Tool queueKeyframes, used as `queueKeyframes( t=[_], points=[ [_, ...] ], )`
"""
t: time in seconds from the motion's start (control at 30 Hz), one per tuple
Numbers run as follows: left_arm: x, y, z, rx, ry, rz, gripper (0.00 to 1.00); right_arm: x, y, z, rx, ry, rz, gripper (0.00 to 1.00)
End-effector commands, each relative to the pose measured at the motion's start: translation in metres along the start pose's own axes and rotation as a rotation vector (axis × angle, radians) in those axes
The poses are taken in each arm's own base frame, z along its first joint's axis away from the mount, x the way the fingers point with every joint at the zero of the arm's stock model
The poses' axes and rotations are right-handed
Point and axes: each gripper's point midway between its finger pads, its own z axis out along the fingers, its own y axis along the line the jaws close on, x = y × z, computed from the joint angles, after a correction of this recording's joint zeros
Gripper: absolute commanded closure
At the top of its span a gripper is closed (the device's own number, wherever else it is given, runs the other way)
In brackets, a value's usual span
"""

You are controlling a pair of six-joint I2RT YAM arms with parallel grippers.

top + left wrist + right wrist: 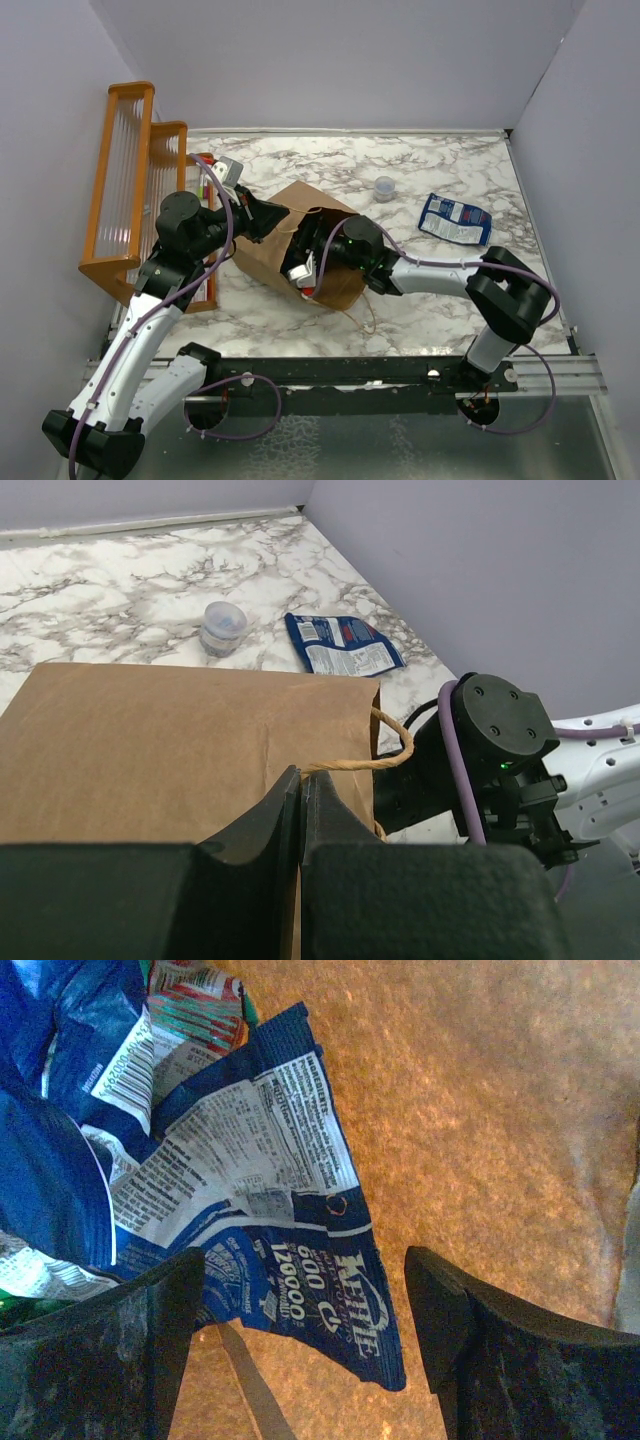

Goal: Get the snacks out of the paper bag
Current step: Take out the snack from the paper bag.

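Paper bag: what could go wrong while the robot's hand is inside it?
The open right gripper has only a corner of the blue packet between its fingers, so it might slip out. A red-striped packet crowds behind it and could drag along. The left gripper pinches just the paper bag handle, which might tear or slide.
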Motion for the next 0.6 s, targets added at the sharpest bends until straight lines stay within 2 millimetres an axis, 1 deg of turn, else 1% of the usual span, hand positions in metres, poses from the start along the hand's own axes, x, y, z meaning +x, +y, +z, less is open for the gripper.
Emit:
queueKeyframes(
  t=[0.0, 0.17, 0.23, 0.3, 0.4, 0.47, 0.57],
  points=[
    [0.0, -0.006, -0.002, 0.034, -0.009, 0.004, 1.0, -0.013, -0.027, 0.0, 0.058, -0.035, -0.016, 0.19],
    [0.001, -0.005, -0.002, 0.029, -0.003, 0.005, 1.0, -0.011, -0.025, -0.005, 0.065, -0.014, 0.006, 0.19],
    [0.001, -0.006, -0.002, 0.033, -0.004, 0.004, 1.0, -0.005, -0.027, -0.002, 0.078, 0.015, 0.016, 0.19],
    [0.001, -0.006, -0.002, 0.033, -0.003, 0.001, 1.0, 0.003, -0.027, 0.006, 0.088, 0.045, 0.011, 0.21],
    [-0.001, -0.007, -0.004, 0.03, -0.004, 0.005, 1.0, 0.009, -0.021, 0.016, 0.081, 0.058, 0.004, 0.29],
    [-0.002, -0.007, -0.006, 0.022, -0.008, 0.005, 1.0, 0.009, -0.019, 0.02, 0.081, 0.053, 0.001, 0.4],
    [-0.003, -0.007, -0.009, 0.015, -0.013, 0.008, 1.0, 0.009, -0.014, 0.024, 0.069, 0.039, 0.008, 0.5]
  ],
)
